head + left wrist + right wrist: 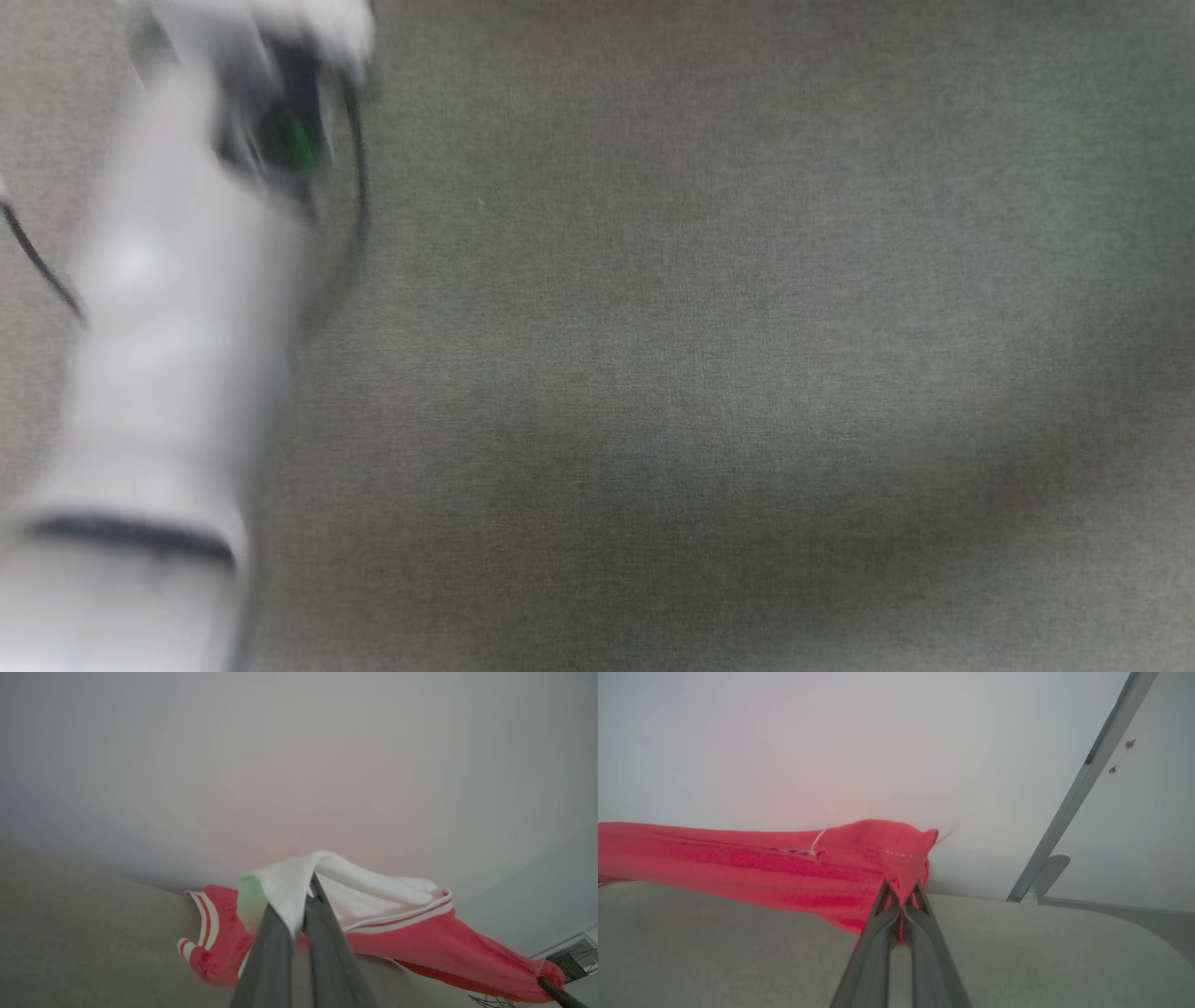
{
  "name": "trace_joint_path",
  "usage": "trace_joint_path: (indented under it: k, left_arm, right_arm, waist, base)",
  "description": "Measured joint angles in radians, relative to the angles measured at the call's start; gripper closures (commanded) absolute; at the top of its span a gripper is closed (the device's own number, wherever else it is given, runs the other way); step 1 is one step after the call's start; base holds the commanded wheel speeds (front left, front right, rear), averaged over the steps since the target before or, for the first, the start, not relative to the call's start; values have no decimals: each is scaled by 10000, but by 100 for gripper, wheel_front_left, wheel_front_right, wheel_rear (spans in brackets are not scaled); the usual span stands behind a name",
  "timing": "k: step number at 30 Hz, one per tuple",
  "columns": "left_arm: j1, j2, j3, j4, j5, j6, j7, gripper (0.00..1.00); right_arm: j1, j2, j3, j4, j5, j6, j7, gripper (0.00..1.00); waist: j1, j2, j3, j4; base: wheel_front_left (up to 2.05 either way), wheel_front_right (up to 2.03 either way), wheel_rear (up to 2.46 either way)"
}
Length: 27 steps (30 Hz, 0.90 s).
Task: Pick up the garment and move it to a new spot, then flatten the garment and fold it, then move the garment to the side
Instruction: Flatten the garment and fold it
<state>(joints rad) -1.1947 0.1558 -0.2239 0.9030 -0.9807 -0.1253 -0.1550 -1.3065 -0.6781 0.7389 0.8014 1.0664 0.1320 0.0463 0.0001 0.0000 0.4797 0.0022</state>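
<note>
1. Dark long-fingered left gripper (303, 896), lower centre of its wrist view, clamps a white sleeve fold of the red soft-cloth jersey garment (420, 938).
2. Its long axis stretches sideways between both grippers, over the grey fabric surface (1064, 952).
3. Matching right gripper (901, 893) pinches the red end.

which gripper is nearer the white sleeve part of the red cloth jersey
Left: the left gripper pinches the white sleeve part itself; the right gripper pinches the far end of the red cloth jersey.

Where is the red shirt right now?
In both wrist views the red jersey stretches between the grippers over the grey surface: left gripper pinches a white part, right gripper a red edge.
</note>
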Motion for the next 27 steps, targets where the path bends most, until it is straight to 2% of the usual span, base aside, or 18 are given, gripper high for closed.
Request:
trace_joint_path:
  k: [4, 7, 13, 19, 23, 27]
  left_arm:
    - [2579, -90, -560, -1277, -679, -27, 36, 100]
    - [4291, 207, -1164, -2259, -830, -27, 29, 100]
    - [6698, 876, -1730, -4232, -1419, -38, -71, 100]
    - [8585, 1415, -1902, -5536, -1542, -35, -288, 100]
    - [10228, 1877, -2100, -6750, -1365, 190, -405, 100]
    - [11585, 2219, -2054, -8332, -1406, 742, -418, 100]
  right_arm:
    - [1886, -675, 316, -1147, 865, 0, 136, 100]
    - [3245, -1377, 351, -2125, 1611, -2, 209, 100]
    - [5469, -2454, 487, -3931, 2495, -4, 249, 100]
    - [6957, -3022, 539, -4863, 2832, -4, 59, 100]
    - [8194, -3448, 596, -5614, 3089, -4, -119, 100]
    - [9330, -4027, 537, -6408, 3346, -4, -309, 100]
  waist:
    - [0, 0, -300, 46]
    - [0, 0, -523, 132]
    - [0, 0, -1093, 197]
    - [0, 1, -1638, 198]
    - [0, 0, -2025, 108]
    - [-1, 1, -2143, -37]
  base:
    - [0, 0, 0]
    - [0, 0, 0]
    - [0, 0, 0]
    - [0, 0, 0]
    - [0, 0, 0]
    - [0, 0, 0]
